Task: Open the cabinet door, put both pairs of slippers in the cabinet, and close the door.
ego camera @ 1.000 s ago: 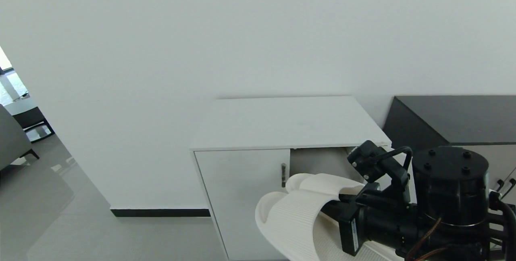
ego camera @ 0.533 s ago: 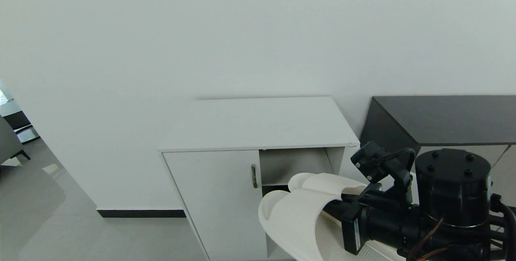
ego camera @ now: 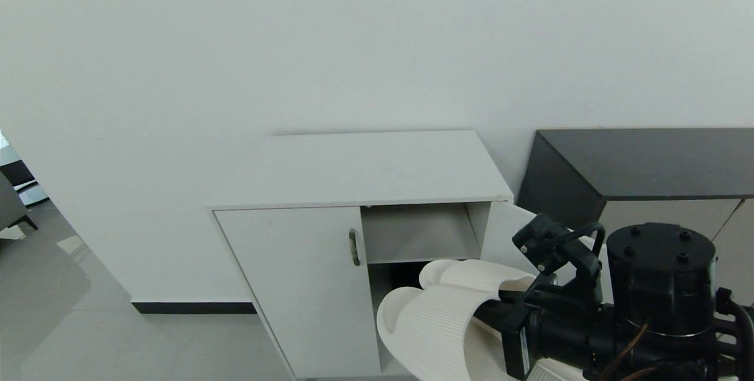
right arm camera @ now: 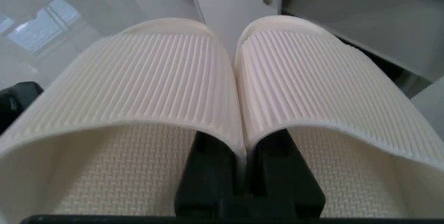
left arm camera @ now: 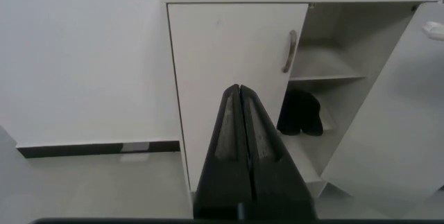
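Left gripper has its fingers pressed flat together with nothing between them. It's pointing at the white cabinet, roughly at the shut left door.

That door's got a small metal handle on its inner edge. Right of the handle the cabinet is open. There's a shelf across the upper part, and below it, in the lower compartment, sits a dark pair of slippers, side by side reaching out to their shelf's front edge.

The white ribbed slippers are not in the cabinet. They're up in the air just in front of the open half, toes toward it, the two pressed side by side. The right gripper is pinching them where their inner walls meet, one finger inside each slipper.

Right door is swung open beside the right arm. Further right, a black sideboard stands against the same wall, just beside the cabinet.
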You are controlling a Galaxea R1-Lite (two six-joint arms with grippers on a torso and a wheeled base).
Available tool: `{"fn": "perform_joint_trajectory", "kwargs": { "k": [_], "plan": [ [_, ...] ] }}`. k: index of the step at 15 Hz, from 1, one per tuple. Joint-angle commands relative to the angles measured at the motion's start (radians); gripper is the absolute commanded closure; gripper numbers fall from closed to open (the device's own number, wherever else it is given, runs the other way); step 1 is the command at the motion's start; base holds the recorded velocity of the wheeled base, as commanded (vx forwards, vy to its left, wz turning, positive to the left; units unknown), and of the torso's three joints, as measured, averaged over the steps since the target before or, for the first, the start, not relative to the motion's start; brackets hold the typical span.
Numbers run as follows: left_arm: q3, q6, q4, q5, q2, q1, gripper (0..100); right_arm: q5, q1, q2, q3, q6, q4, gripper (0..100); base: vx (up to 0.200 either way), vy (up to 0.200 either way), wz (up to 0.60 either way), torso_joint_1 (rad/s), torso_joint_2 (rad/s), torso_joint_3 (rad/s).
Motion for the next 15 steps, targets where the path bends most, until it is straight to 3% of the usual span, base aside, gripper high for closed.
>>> {"fn": "perform_joint_trajectory", "kwargs": {
  "k": [1,15],
  "plan": [
    [0.0,-0.001,0.0,0.0,0.001,0.0,100,0.001,0.001,0.003,0.001,0.0,0.0,100,0.0,0.0,0.0,-0.242,0.54,0.295],
    [0.0,-0.004,0.0,0.0,0.001,0.0,100,0.033,0.001,0.006,0.04,-0.006,-0.065,100,0.0,0.0,0.0,-0.227,0.52,0.29]
  ]
}}
